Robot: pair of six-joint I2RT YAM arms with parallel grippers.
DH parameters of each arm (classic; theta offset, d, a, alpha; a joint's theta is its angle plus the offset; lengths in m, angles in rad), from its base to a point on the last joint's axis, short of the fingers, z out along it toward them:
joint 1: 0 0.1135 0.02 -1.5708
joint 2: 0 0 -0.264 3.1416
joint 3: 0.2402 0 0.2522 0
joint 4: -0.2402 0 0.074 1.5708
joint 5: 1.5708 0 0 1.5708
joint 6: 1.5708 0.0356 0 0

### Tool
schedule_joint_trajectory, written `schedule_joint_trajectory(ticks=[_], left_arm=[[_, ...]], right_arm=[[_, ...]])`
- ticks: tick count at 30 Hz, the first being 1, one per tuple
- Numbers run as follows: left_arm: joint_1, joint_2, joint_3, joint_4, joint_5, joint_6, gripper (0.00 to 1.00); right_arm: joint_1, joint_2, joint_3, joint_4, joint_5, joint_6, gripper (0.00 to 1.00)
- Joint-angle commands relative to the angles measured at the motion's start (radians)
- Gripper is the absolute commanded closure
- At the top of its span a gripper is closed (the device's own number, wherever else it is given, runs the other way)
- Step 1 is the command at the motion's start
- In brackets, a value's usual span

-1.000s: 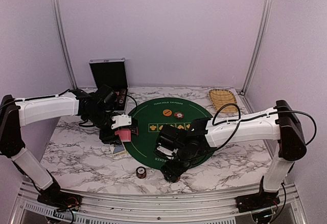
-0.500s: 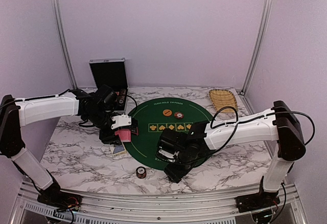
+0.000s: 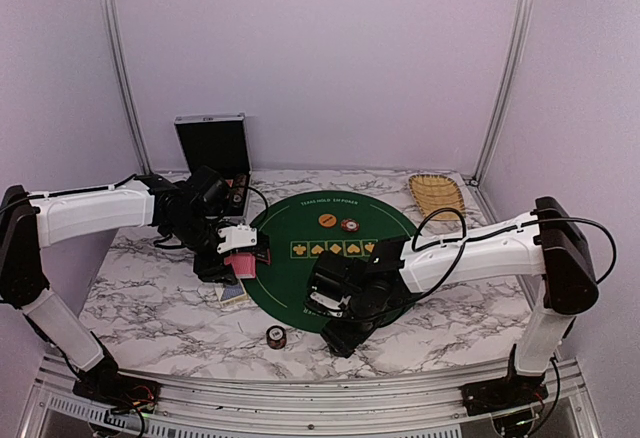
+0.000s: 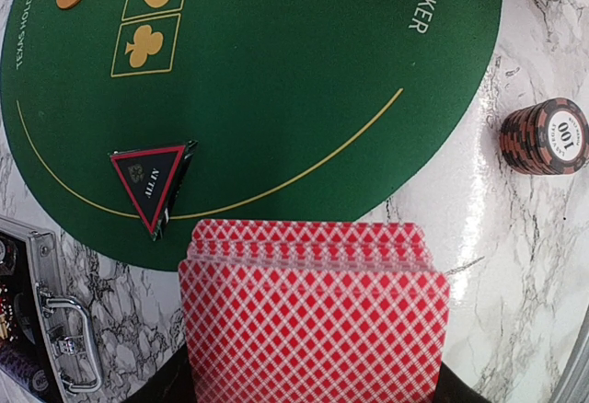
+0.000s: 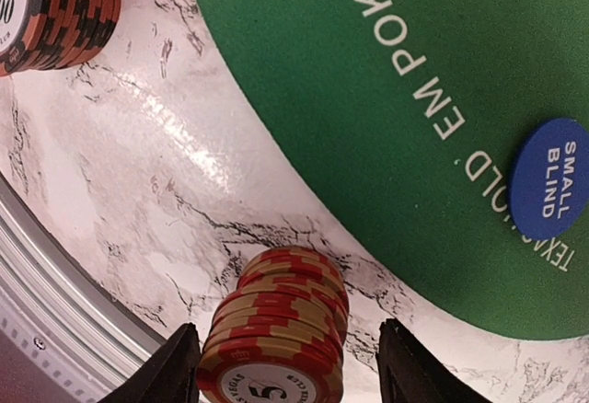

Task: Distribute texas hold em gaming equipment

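While the right gripper (image 5: 290,366) straddles the stack of red-and-tan chips (image 5: 276,329), its jaws stand apart, a clear gap showing on one side, and nothing is yet grasped. The stack rests on the marble table (image 5: 138,191), just off the near rim of the green felt mat (image 5: 386,99) and close to the table's front rail. We judge the chief hazard to be an off-centre closure: one finger meeting the slightly staggered stack first could shove or topple it, sending chips rolling toward the rail. The blue Small Blind button (image 5: 549,189) lies on the felt, well apart.

The right arm reaches inward across the mat's near edge, wrist dropped low. The left arm extends to the mat's left rim, where the left gripper (image 3: 238,256) is clenched on a deck of red-backed playing cards (image 4: 313,320), held above the table near the triangular marker (image 4: 150,182). The deck is slightly uneven, so a card could slide free.
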Motion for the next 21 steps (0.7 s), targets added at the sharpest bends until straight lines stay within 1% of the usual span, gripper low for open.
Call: schedule_joint_trajectory(ticks=[1,11,18,21], left_arm=[[0.004,-0.003,0.027,-0.023,0.012,-0.006,1.0],[0.004,0.0,0.028,-0.027,0.016,-0.005,1.0],[0.004,0.0,0.03,-0.029,0.016,-0.005,1.0],[0.004,0.001,0.03,-0.029,0.017,-0.006,1.0]], right_arm=[[0.007,-0.008,0.04,-0.001,0.003,0.009,0.37],[0.007,-0.015,0.051,-0.007,0.0,0.013,0.47],[0.008,-0.016,0.041,-0.007,-0.003,0.016,0.57],[0.007,-0.012,0.034,-0.004,-0.002,0.016,0.64]])
